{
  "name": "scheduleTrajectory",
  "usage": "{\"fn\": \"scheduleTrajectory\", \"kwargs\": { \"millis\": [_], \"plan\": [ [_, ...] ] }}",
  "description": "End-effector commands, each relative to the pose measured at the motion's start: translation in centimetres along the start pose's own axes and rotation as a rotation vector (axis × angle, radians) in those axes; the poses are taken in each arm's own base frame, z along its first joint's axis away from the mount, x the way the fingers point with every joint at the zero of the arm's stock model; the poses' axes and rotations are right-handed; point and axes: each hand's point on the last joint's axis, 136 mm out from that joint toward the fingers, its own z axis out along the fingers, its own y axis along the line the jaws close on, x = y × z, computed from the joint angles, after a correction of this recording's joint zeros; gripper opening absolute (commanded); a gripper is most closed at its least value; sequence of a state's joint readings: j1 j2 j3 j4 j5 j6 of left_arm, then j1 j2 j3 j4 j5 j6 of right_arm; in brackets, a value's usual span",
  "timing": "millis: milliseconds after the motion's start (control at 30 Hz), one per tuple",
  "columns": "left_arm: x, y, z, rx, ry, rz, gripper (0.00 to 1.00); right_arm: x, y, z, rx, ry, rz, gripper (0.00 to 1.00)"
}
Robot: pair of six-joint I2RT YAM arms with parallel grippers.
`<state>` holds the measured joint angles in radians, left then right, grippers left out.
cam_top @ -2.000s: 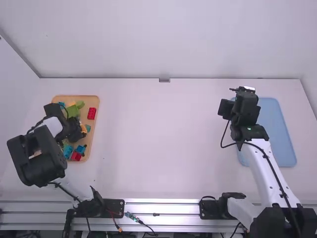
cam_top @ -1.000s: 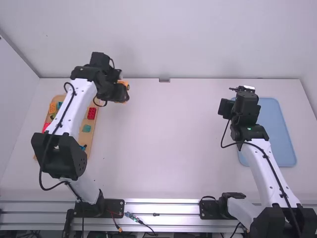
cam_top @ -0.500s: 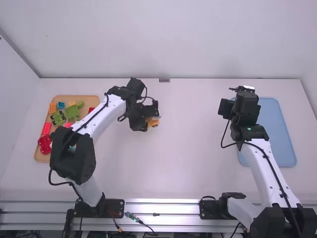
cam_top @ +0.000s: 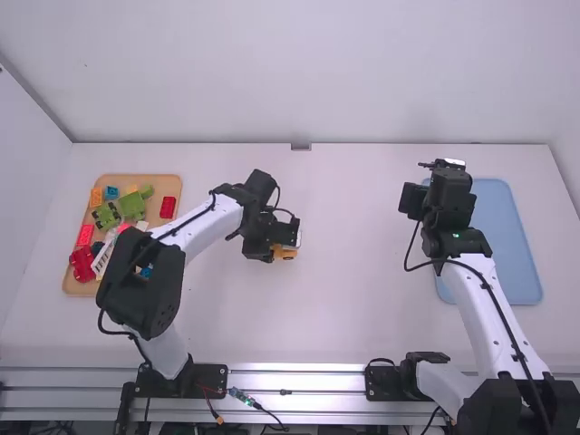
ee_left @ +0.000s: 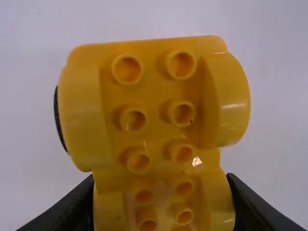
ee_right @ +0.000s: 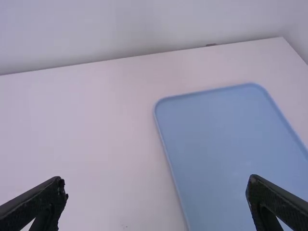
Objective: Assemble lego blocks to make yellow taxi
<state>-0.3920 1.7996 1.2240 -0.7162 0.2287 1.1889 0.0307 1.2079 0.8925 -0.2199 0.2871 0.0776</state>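
My left gripper (cam_top: pixel 277 245) is over the middle of the table, left of centre, shut on the yellow car base (cam_top: pixel 285 253). In the left wrist view, the left gripper (ee_left: pixel 161 202) has one finger against each side of the yellow car base (ee_left: pixel 156 115), whose rows of studs and rounded wheel arches face the camera. My right gripper (cam_top: pixel 415 199) hangs by the blue tray's far-left corner in the high view; in the right wrist view, the right gripper (ee_right: pixel 156 192) stands wide open with nothing between its fingers.
A wooden tray (cam_top: pixel 169 183) at the far left holds several loose blocks, among them a red block (cam_top: pixel 168 207), a green piece (cam_top: pixel 132 206) and a blue block (cam_top: pixel 111 193). The blue tray (cam_top: pixel 515 245) lies on the right, partly behind the right arm.
My left gripper has come out of the wooden tray with the yellow car base, swung right and then toward the camera to the table's middle. The right arm has kept still.
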Motion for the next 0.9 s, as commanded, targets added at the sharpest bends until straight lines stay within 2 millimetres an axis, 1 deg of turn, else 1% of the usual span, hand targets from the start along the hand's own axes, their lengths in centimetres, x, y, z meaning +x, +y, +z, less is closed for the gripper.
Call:
{"fn": "scheduleTrajectory", "kwargs": {
  "millis": [0,100,233,300,433,533,867],
  "plan": [
    [-0.5,-0.4,1.1,0.038,-0.001,-0.026,0.36,-1.1,0.2,-0.3,-0.007,-0.025,0.009,0.99],
    [-0.9,-0.2,2.1,0.053,0.037,-0.044,0.37,-1.1,0.2,-0.3,-0.007,-0.024,0.009,0.99],
    [-1.2,-0.1,3.3,0.092,0.094,-0.026,0.33,-1.0,0.1,-0.3,-0.006,-0.020,0.008,0.99],
    [-1.3,-0.1,3.4,0.096,0.097,-0.026,0.33,-1.0,0.1,-0.3,-0.006,-0.020,0.008,0.99],
    [-1.8,0.0,4.0,0.130,0.081,-0.060,0.36,-1.0,0.1,-0.3,-0.005,-0.020,0.005,0.99],
    [-1.4,-0.2,4.6,0.142,0.098,-0.079,0.37,-1.0,0.1,-0.3,-0.005,-0.020,0.005,0.99],
    [-0.9,-1.0,4.9,0.177,0.120,-0.087,0.40,-1.0,0.1,-0.3,-0.005,-0.020,0.005,0.99]
  ]
}}
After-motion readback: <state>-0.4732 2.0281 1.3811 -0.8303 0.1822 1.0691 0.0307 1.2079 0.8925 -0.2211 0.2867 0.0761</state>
